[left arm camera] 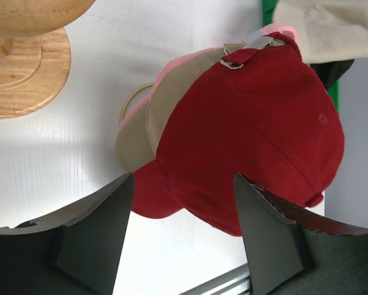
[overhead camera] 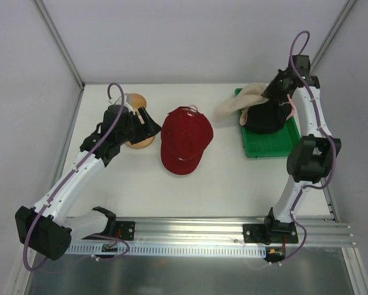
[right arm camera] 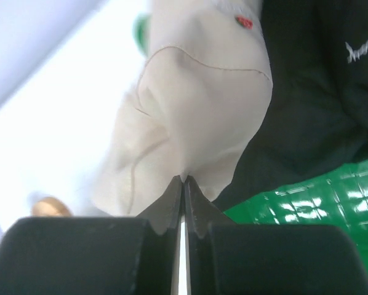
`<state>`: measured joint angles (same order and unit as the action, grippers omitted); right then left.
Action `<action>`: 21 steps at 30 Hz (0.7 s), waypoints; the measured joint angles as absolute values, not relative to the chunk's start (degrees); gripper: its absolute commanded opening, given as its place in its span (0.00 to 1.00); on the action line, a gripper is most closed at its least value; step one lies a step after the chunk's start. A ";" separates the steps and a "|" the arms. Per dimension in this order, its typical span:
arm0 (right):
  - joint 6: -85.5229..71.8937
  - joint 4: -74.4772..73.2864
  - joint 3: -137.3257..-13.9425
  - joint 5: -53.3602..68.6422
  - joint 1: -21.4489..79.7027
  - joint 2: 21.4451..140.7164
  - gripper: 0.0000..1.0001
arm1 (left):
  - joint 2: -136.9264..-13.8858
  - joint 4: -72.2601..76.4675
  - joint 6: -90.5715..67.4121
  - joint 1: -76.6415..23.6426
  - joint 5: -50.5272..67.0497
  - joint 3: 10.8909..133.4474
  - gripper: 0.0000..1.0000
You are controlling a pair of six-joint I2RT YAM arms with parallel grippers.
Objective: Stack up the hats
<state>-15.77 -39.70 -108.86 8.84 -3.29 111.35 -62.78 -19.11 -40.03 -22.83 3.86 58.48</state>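
Right claw (right arm camera: 184,179) pinched shut on cream bucket hat (right arm camera: 190,104) edge; hat draped over black hat (right arm camera: 313,92) in green tray (right arm camera: 307,200). Left claw (left arm camera: 183,181) wide, empty, near red cap (left arm camera: 252,129), left of tray. Step likely was grasping cream bucket hat. Next move likely needed lift clear without dragging black hat.

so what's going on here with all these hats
The right hand is pinched shut on the edge of the cream bucket hat, next to the black hat on the green tray. The left hand hangs open by the red cap, which sits mid-table on top of the tan cap and pink hat.
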 measured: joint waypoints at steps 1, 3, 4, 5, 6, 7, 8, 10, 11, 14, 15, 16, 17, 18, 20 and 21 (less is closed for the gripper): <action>-15.73 -39.62 -109.84 9.19 -3.29 110.52 0.00 | -63.40 -18.87 -40.03 -22.83 3.86 58.48 0.66; -15.46 -39.97 -112.57 10.33 -3.22 108.25 0.00 | -64.58 -18.39 -40.03 -22.90 3.86 58.48 0.64; -15.35 -39.92 -113.65 10.74 -3.16 107.39 0.00 | -64.95 -18.20 -40.03 -22.92 3.86 58.50 0.64; -15.18 -39.94 -114.91 11.18 -3.09 106.28 0.00 | -65.41 -18.09 -40.03 -23.14 3.81 58.59 0.64; -14.98 -39.97 -115.92 11.57 -3.01 105.08 0.00 | -65.95 -17.80 -40.03 -23.44 3.68 58.74 0.63; -14.87 -40.05 -116.79 11.86 -2.90 103.81 0.00 | -66.37 -17.69 -40.03 -23.81 3.25 58.92 0.63; -14.76 -40.05 -117.32 12.14 -2.79 102.52 0.00 | -66.89 -17.54 -40.03 -24.45 2.66 59.11 0.63; -14.76 -40.07 -117.64 12.80 -2.55 99.57 0.01 | -68.10 -17.04 -40.07 -25.82 1.45 59.51 0.61; -14.76 -40.07 -117.64 12.99 -2.37 98.13 0.01 | -68.66 -16.82 -40.12 -26.48 0.69 59.59 0.61; -14.74 -40.10 -117.67 13.87 -1.89 94.30 0.01 | -70.37 -16.47 -40.69 -27.88 -1.83 59.66 0.58; -14.74 -40.14 -117.67 14.17 -1.74 93.49 0.01 | -70.96 -16.47 -40.99 -28.23 -2.55 59.66 0.58; -14.74 -40.16 -117.67 14.48 -1.56 92.53 0.01 | -71.46 -16.45 -41.23 -28.58 -3.40 59.66 0.58; -14.74 -40.14 -117.67 14.76 -1.41 91.70 0.01 | -71.94 -16.36 -41.45 -28.62 -3.81 59.66 0.58; -14.72 -40.16 -117.67 15.11 -1.26 90.98 0.01 | -72.38 -16.29 -41.67 -28.93 -4.47 59.66 0.57; -14.59 -40.29 -117.67 15.68 -1.10 90.00 0.01 | -73.03 -15.97 -42.41 -29.32 -5.21 59.66 0.57; -14.50 -40.42 -117.67 15.88 -0.99 89.65 0.01 | -73.34 -15.66 -42.65 -29.67 -5.56 59.66 0.57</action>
<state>-14.50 -40.42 -117.67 15.88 -0.99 89.65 -73.34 -15.66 -42.65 -29.67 -5.56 59.66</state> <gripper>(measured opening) 0.019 0.573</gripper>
